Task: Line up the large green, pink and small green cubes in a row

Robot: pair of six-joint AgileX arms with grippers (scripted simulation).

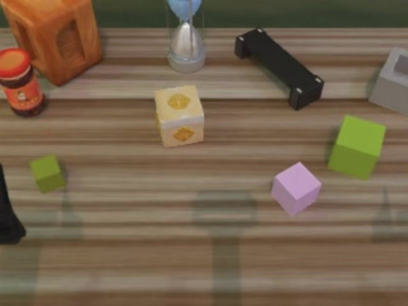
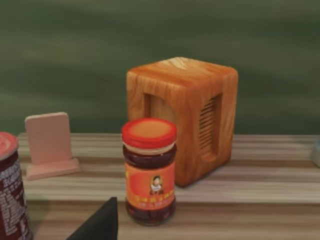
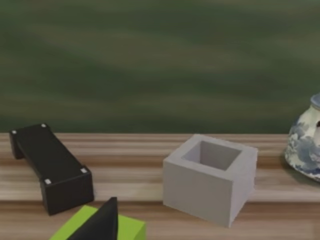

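The 3 plain cubes lie scattered on the striped wooden worktop, not in a row. The large green cube sits near the right edge, about halfway between back and front. The pink cube is close beside it, toward the front and a little nearer the middle, with a gap between them. The small green cube is well apart from both, close to the left edge.

A cream cube with orange emblems stands near the middle. Along the back edge are a wooden box in the left corner, a red-lidded jar just in front of it, an hourglass and a black bar. A grey open box sits toward the back right corner, with a blue-and-white pot beyond it. The left wrist view also shows a pink card stand and a can.

Only a dark part of the left arm shows at the left edge; whether its jaws are wide or narrow cannot be told. The right wrist view shows a dark fingertip over the large green cube, but how those jaws stand cannot be told either.
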